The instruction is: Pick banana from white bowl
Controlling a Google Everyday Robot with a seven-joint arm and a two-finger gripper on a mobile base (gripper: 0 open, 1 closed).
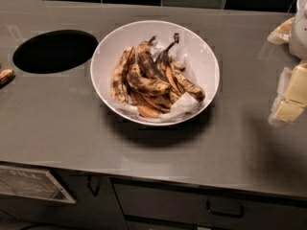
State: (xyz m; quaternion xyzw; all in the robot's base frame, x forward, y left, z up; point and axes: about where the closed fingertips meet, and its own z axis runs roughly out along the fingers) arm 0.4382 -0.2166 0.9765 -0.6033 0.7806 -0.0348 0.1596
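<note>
The white bowl [201, 51] stands in the middle of the grey counter, lined with crumpled white paper. Several overripe bananas lie in it. The banana [144, 84], short, curved, yellow-brown with black blotches, lies across the middle of the pile. A longer, almost black banana [146, 59] lies behind it, and flat orange peel pieces [146, 110] lie at the front. My gripper [278, 75] is at the right edge of the view, well to the right of the bowl and above the counter. Its two yellowish fingers [290, 97] stand apart, open and empty.
A black round hole [55, 51] is set in the counter [72, 128] left of the bowl. A bit of another banana [5, 75] shows at the far left edge. Dark tiles run along the back. Drawers with a handle [224, 210] sit below the front edge.
</note>
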